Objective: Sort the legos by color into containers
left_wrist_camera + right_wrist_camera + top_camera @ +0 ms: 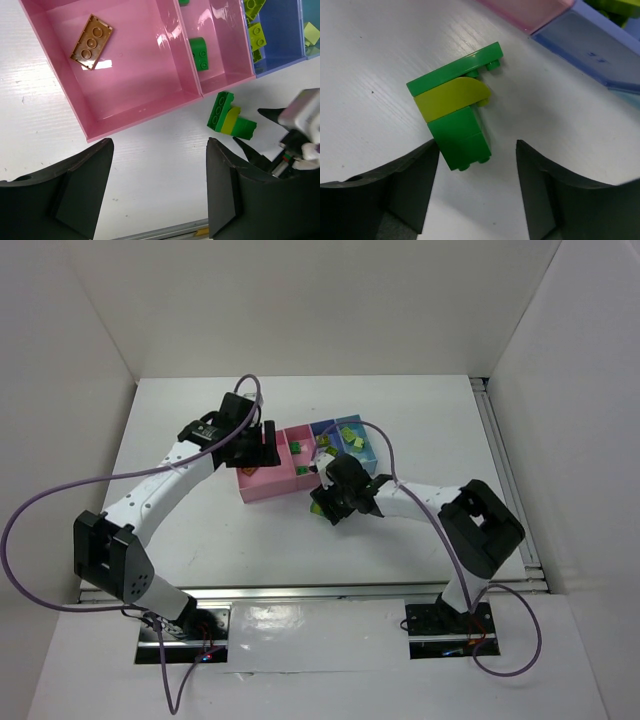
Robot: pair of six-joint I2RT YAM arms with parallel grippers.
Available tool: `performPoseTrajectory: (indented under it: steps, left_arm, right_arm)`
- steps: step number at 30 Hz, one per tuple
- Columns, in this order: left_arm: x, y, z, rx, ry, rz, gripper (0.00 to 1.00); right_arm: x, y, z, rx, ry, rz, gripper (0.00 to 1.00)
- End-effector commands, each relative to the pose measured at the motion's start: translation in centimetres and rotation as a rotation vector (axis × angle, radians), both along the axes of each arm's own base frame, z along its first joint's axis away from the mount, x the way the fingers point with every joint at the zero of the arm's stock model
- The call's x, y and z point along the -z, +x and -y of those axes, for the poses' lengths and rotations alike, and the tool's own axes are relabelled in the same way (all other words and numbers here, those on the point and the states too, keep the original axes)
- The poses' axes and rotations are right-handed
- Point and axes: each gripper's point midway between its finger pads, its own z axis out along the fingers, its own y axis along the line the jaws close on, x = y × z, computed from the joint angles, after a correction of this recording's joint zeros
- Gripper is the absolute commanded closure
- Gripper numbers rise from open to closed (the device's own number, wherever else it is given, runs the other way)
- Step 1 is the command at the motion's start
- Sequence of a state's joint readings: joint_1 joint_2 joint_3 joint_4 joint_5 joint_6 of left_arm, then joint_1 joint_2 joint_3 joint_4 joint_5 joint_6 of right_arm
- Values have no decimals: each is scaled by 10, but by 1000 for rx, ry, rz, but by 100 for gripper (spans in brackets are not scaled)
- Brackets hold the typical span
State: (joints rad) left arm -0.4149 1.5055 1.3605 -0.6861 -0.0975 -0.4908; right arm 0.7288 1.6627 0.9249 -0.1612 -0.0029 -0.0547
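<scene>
The left pincer [160,160] is hanging spread and empty near the 9 o'clock end of the tray [145,75]. It is looking down on the large pink compartment, where one orange-brown brick [91,41] is lying alone. Further right, a dark green brick [200,54] is sitting in the narrow pink compartment and lime bricks [257,36] are lying in the periwinkle one.

On the table [150,200], just off the tray's 6 o'clock wall in the top view, a stuck-together stack [454,107] of green, lime and green pieces is lying unsorted. The right pincer [476,155] is hovering over it, spread and pinching nothing.

From that pincer the stack is sitting at 12 o'clock, a touch towards 11. Its stacking axis is running 12 to 6, with the lower green end reaching into the gap, close by the left finger. From the left pincer it is lying out at 2 o'clock, so the right arm is plainly nearer.
</scene>
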Motion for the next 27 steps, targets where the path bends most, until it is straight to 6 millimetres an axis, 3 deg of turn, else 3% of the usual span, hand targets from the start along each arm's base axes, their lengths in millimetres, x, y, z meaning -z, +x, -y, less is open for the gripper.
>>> performPoseTrajectory:
  steps: [1,6,7,10,11,13,14,16,17,21,27]
  left_arm:
    - [-23,4,-2,21,-19,73,22]
    - [-20,4,-2,32,-24,61,22]
    - [-20,5,-3,30,-32,57,22]
    - [-17,3,2,63,-65,35,22]
    - [-9,0,5,87,-70,10,22]
    - [-10,-1,19,190,-150,15,20]
    - [-3,-8,27,243,-184,-4,16]
    - [-11,-17,43,355,-301,-13,11]
    - [-10,-20,51,391,-341,-26,10]
    - [-12,-39,80,535,-525,-75,1]
    - [-15,-50,99,614,-691,-113,0]
  right_arm:
    - [-12,17,-22,-56,41,57,33]
    - [-9,15,-25,-67,44,38,54]
    - [-15,14,-24,-67,54,50,61]
    - [-20,7,-17,-61,64,53,66]
    - [-32,6,-17,-54,88,72,70]
    - [-36,-2,-12,-61,102,76,73]
    - [-52,-7,-12,-63,136,92,76]
    - [-60,-16,-7,-62,160,92,77]
    - [-78,-19,-4,-63,189,126,79]
    - [-112,-32,3,-38,268,176,83]
    - [-127,-46,8,-18,298,182,84]
